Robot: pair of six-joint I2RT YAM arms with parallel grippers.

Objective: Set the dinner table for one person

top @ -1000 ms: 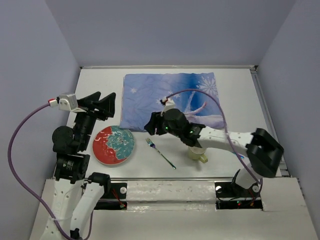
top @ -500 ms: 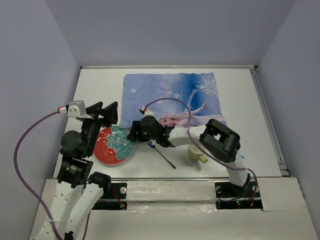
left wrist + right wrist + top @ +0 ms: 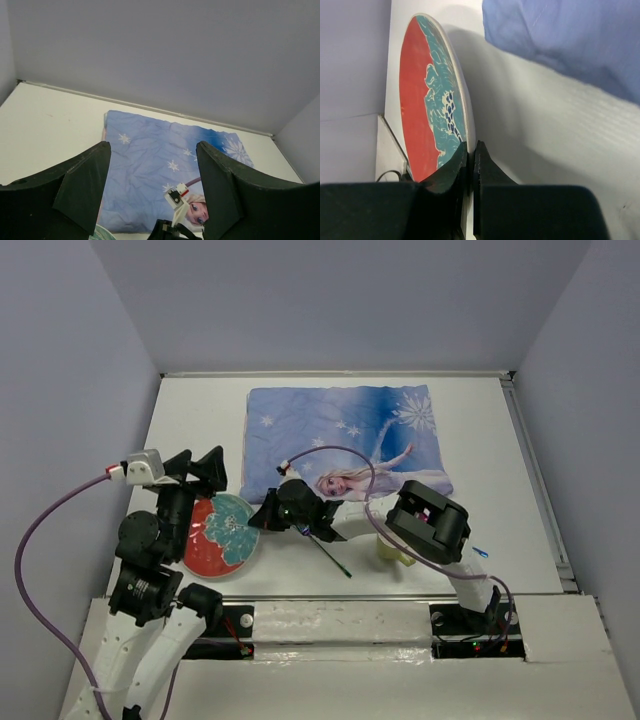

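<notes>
right pincer (image 3: 470, 150) now farther left, clenched on plate (image 3: 225, 540) rim; left pincer (image 3: 152, 185) agape

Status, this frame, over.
Right gripper shut on rim of round red-and-teal plate. Left gripper open, empty. Plate on white tabletop, off blue cartoon-print placemat. Thin metal fork lies under right arm.

Build: left arm (image 3: 145, 540) and right arm (image 3: 428, 525) have white links, black motor housings; a purple cable (image 3: 330, 448) loops to each wrist; left wrist camera (image 3: 140, 468) white, red-tagged; left gripper (image 3: 197, 465) fingers (image 3: 82, 185) matte black, wedge-shaped.
</notes>
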